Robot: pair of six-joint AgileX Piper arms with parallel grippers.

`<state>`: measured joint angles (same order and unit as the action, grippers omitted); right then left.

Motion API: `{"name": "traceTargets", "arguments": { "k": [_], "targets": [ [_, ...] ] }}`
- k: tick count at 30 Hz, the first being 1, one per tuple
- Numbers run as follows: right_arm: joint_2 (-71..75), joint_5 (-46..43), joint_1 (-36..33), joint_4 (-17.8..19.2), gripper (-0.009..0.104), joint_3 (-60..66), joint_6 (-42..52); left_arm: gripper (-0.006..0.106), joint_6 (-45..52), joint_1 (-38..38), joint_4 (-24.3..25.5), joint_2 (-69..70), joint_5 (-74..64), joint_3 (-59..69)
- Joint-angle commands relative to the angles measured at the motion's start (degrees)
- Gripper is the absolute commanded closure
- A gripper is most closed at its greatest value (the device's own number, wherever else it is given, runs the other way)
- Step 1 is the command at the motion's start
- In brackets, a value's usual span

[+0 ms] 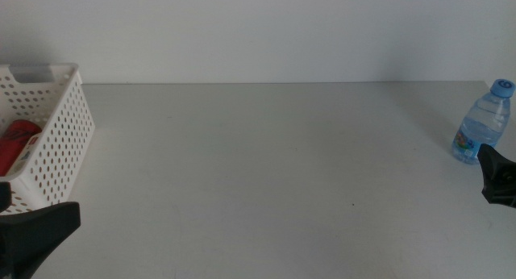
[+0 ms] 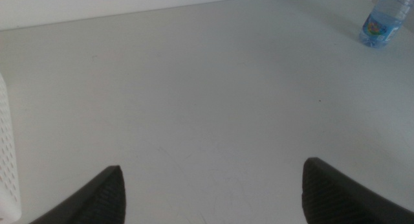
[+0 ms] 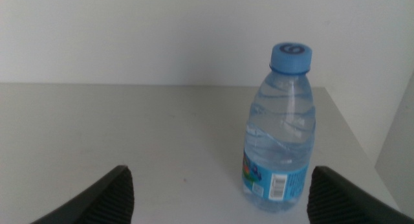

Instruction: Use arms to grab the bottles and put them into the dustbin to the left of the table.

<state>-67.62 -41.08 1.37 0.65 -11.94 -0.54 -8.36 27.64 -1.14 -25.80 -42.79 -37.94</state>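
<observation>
A small clear water bottle with a blue cap stands upright at the table's far right; it also shows in the left wrist view as bottle and in the right wrist view as bottle. My right gripper is open, just short of the bottle, with the bottle ahead between its jaws and untouched; one jaw tip shows at the right edge. My left gripper is open and empty, high over the table at the front left. The white perforated dustbin at the left holds a red can.
The light-grey table stretches between the dustbin and the bottle. A white wall backs the table. The dustbin's perforated wall shows at the edge of the left wrist view. The table's right edge lies close behind the bottle.
</observation>
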Motion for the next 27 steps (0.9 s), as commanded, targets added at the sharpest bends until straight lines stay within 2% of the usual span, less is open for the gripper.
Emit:
{"name": "traceTargets", "arguments": {
  "k": [1, 5, 9, 18, 27],
  "targets": [
    [-2.6, -12.3, 0.3, -0.6, 0.001, -1.3, 0.1, 0.007, -0.7, 0.3, 0.0, -0.4, 4.3, -1.6],
    [-9.0, -22.7, 0.3, -6.8, 0.001, -1.3, 1.2, 0.007, -0.7, 0.3, 0.0, -0.4, 4.3, -1.6],
    [-15.4, -28.0, 0.3, -11.5, 0.001, -2.1, 1.8, 0.007, -0.7, 0.3, 0.0, -0.4, 4.3, -1.6],
    [-25.5, -28.9, 0.4, -11.6, 0.001, -11.1, 4.9, 0.007, -0.7, 0.3, 0.0, -0.4, 4.3, -1.6],
    [-32.5, -25.3, 0.4, -13.0, 0.001, -22.1, 5.9, 0.007, -0.7, 0.3, 0.0, -0.4, 4.3, -1.6]
  ]
}}
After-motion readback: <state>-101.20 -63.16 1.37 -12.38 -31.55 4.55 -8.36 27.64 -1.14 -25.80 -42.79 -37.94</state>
